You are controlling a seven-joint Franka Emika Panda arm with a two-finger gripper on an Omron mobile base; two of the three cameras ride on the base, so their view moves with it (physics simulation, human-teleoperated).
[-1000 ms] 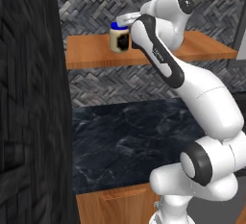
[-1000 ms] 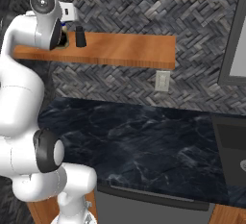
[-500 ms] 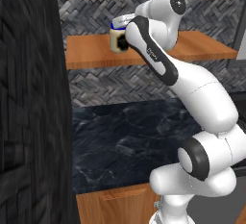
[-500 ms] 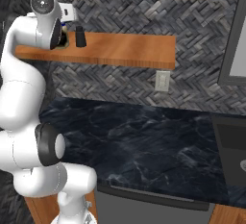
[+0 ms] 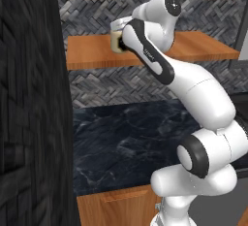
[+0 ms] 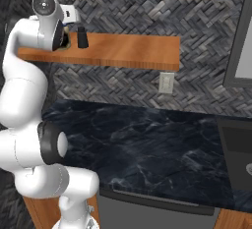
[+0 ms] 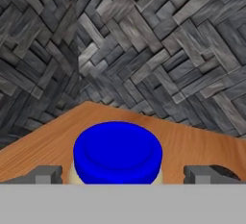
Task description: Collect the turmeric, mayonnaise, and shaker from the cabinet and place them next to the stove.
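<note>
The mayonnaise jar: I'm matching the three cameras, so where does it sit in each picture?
Left base view: the mayonnaise stands upper centre on the cabinet, half hidden by the arm.
Right base view: I cannot make it out; the arm covers that end of the shelf, left of the shaker.
Hand view: its blue lid is bottom centre, between the open gripper tips.
Shared landmark: the orange-brown shelf board.

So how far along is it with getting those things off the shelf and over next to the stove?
The turmeric looks already taken. The mayonnaise stands on the cabinet, and the open gripper has a finger on each side of it, not closed. The shaker is on the shelf too. Two trips remain; I cannot make out the turmeric.
</note>
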